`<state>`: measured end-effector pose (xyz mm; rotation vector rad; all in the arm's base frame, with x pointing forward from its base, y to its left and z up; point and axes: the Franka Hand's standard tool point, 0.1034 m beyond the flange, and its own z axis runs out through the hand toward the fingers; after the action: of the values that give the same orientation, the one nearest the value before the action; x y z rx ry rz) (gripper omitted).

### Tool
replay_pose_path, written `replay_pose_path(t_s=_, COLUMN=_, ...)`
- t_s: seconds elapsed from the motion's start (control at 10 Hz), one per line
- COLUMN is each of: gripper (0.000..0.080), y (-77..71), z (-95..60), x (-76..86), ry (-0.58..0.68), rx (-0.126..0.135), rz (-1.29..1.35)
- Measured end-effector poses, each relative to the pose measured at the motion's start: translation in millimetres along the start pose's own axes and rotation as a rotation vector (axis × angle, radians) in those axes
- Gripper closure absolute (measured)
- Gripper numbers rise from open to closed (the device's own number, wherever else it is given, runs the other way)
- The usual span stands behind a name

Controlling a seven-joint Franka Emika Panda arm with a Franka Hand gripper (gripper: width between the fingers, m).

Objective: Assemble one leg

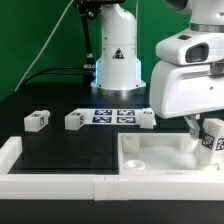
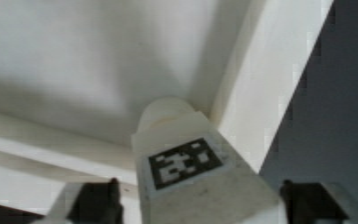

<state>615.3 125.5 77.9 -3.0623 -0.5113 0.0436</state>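
My gripper (image 1: 204, 133) hangs over the front right corner of the large white tray-shaped piece (image 1: 150, 160). It is closing on a white leg (image 1: 211, 139) whose tag faces outward. In the wrist view the leg (image 2: 190, 150) runs between my dark fingers (image 2: 94, 201), with its tagged face toward the camera. Its far end points into the tray-shaped piece's inner corner (image 2: 220, 70). I cannot tell whether that end touches the piece. Three more legs lie on the black table: one at the exterior view's left (image 1: 38, 120), one beside it (image 1: 75, 120), and one by the tray-shaped piece's back rim (image 1: 147, 118).
The marker board (image 1: 112, 115) lies flat behind the loose legs, in front of the arm's white base (image 1: 117, 65). A white rim wall (image 1: 50, 182) runs along the table's front and the exterior view's left. Cables trail at the back left.
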Motion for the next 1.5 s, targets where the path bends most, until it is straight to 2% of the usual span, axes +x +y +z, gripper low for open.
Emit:
replay_pose_path(t_s=0.1, gripper=0.0502, y=1.5, z=0.3, x=-0.3, ry=-0.001, rx=-0.001, rz=0.002)
replay_pose_path(t_s=0.5, gripper=0.0505, y=2.7, z=0.4, x=-0.8, ry=-0.001, rx=0.0, rz=0.026)
replay_pose_path(t_s=0.6, gripper=0.0505, y=4.7, z=1.2, x=-1.5, ry=0.015, rx=0.035, rz=0.21)
replay_pose_path(t_s=0.7, gripper=0.0506, y=5.5, z=1.7, x=-2.5, ry=0.018, rx=0.05, rz=0.379)
replay_pose_path(t_s=0.8, gripper=0.0506, y=5.3, z=1.9, x=-2.5, ry=0.023, rx=0.052, rz=0.462)
replay_pose_path(t_s=1.1, gripper=0.0506, y=1.3, z=3.9, x=-1.0, ry=0.027, rx=0.088, rz=1.003)
replay_pose_path(t_s=1.3, gripper=0.0506, y=-5.0, z=5.1, x=-0.3, ry=0.017, rx=0.093, rz=1.224)
replay_pose_path(t_s=1.5, gripper=0.05, y=-5.5, z=5.1, x=-0.1, ry=0.015, rx=0.096, rz=1.226)
